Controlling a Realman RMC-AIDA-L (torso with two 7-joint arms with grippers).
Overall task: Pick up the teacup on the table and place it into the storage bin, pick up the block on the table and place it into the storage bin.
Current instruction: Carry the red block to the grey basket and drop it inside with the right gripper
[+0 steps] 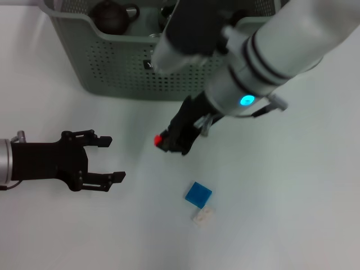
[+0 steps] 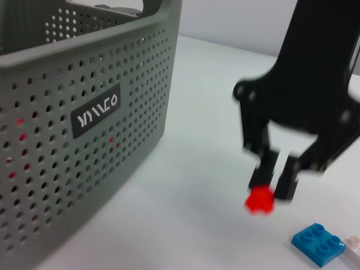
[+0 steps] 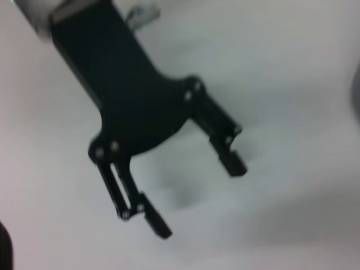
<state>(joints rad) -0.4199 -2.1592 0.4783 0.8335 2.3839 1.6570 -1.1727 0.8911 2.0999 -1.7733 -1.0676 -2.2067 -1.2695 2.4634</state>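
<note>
Near the table's middle, just in front of the storage bin [image 1: 107,62], my right gripper [image 1: 169,143] pinches a small red block [image 1: 159,139], light, rigid, smooth-sided, so I squeeze its flat faces; my left gripper [image 1: 107,159] waits open.

Unreadable white lettering on storage bin [image 2: 84,146] label [image 2: 97,110].

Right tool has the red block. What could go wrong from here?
1. The red block hangs from the very tips of the right tool; it could slip out in transit.
2. It is low beside the storage bin wall; without a lift it may strike the wall instead of clearing the rim.
Left tool is open, off to the side.
</note>
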